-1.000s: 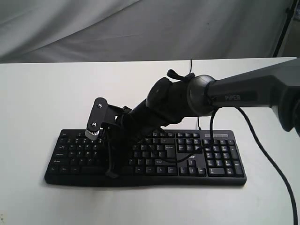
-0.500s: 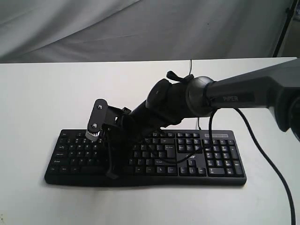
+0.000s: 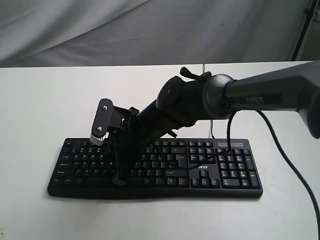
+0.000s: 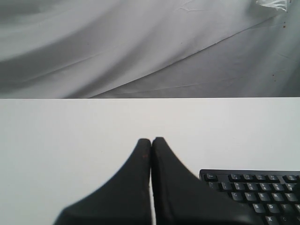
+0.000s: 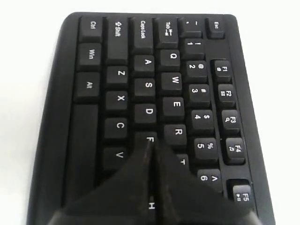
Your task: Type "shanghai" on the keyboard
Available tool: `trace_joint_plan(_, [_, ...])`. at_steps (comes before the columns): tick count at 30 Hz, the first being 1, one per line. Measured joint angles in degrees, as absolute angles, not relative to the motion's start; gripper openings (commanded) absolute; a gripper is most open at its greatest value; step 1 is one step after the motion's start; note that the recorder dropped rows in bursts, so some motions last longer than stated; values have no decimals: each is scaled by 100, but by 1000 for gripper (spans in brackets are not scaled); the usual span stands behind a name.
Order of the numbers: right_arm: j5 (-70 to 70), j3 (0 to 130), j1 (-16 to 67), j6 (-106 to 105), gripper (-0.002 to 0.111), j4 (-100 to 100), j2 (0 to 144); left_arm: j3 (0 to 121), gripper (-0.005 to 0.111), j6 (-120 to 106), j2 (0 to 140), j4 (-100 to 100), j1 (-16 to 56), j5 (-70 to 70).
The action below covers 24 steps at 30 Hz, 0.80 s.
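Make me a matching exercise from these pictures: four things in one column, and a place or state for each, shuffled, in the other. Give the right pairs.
Things:
1. left black pincer
2. right black pincer
3. wide black plastic keyboard with white legends
4. creased grey cloth backdrop

Places or states:
A. lies flat on the white table
B. shut, tips at the F key
C. hangs behind the table
D. shut, over bare tabletop, off the keyboard's corner

Pairs: 1-D, 2-B, 3-A, 4-C.
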State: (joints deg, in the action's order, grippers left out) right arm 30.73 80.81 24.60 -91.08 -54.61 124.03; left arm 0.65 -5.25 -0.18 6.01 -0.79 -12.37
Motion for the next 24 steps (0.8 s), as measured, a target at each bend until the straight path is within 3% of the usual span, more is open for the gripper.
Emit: trace_joint_plan(24, [3406, 8081, 2261, -8860, 0, -5170, 12391, 65, 1, -525, -18, 601, -79, -1237])
